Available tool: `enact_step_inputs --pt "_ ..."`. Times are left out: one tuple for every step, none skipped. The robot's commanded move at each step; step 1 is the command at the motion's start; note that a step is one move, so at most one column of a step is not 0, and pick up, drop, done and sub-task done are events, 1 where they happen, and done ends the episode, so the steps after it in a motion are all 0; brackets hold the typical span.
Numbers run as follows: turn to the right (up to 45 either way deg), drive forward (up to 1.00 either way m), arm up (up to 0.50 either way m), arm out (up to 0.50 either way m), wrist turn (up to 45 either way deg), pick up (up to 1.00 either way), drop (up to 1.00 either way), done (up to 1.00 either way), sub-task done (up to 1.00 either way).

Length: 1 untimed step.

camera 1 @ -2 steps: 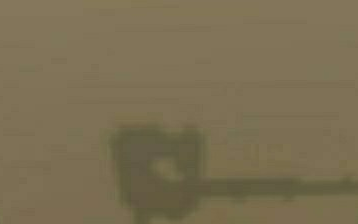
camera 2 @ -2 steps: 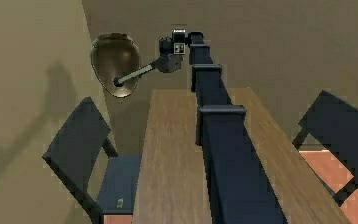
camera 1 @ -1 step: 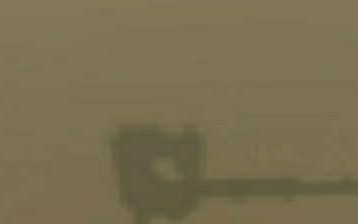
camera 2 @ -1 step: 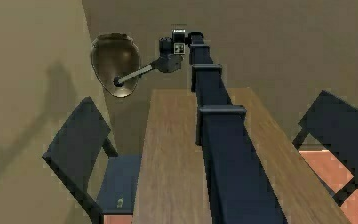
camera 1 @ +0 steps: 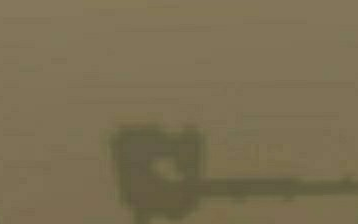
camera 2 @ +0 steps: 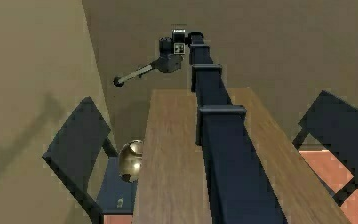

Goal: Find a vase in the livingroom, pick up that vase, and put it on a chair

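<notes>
The rounded brass-coloured vase sits at about 7 o'clock in the arm side view, on the seat of a dark blue chair, between the chair's back and the edge of the long wooden surface. Whether it stands quite upright I cannot tell. The chair is drawn in at the surface's 9 o'clock side, and a second dark blue chair faces it from 3 o'clock.

The dark square arm runs over the surface toward 12 o'clock. At its far end the claw points toward 9 o'clock, well apart from the vase, with only the bare brown wall behind it, so it holds nothing. How its fingers stand I cannot tell.

By the look of it the placing is done, and what remains is a clean retreat. Draw the arm straight in along the surface at its present height. Avoid dropping it or swinging toward 7 o'clock, since a round vase on a seat would likely roll at a light knock.
</notes>
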Motion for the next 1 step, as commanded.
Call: enact_step_inputs --pt "0.0 0.0 0.0 -0.1 0.0 0.0 0.0 0.0 0.0"
